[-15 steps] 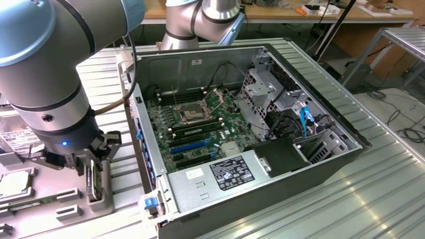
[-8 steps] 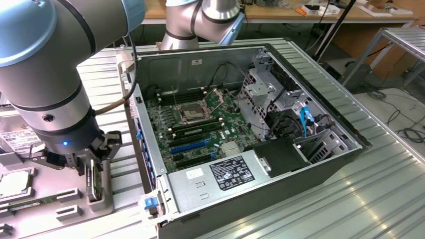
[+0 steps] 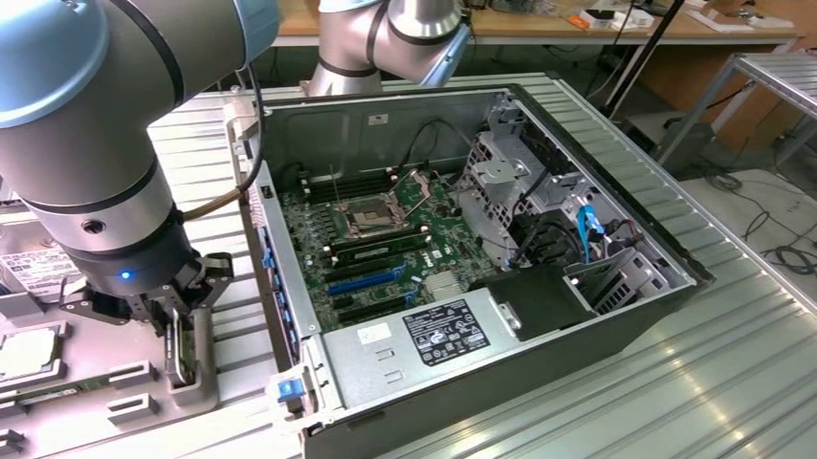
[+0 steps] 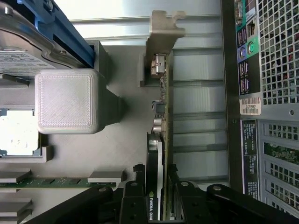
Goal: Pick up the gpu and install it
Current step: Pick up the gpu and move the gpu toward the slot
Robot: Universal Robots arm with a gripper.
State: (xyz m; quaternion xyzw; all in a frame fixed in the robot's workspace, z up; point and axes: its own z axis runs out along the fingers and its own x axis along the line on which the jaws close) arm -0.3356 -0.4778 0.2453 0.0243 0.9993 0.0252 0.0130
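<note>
Edgewise, the gpu [image 4: 164,109] stands pinched between both fingers [image 4: 139,177].

Arm: a thick, jointed silver-grey robot arm with pale blue caps [image 3: 90,105] stands steeply above the claw, its links stacked nearly upright. A further silver link [image 3: 383,38] shows well behind the claw.
Wrist: the black wrist [image 3: 121,273], with a small blue light lit on it, sits directly above the claw and aims it straight down.
Gripper: the black two-finger gripper [image 3: 179,335] [image 4: 156,170] hangs vertically.
Fingers: the two black fingers [image 4: 138,175] are parallel and narrowly apart.
Grip: the fingers press on both faces of the thin, flat green-and-black gpu [image 4: 155,154], which stands on edge between them.
</note>
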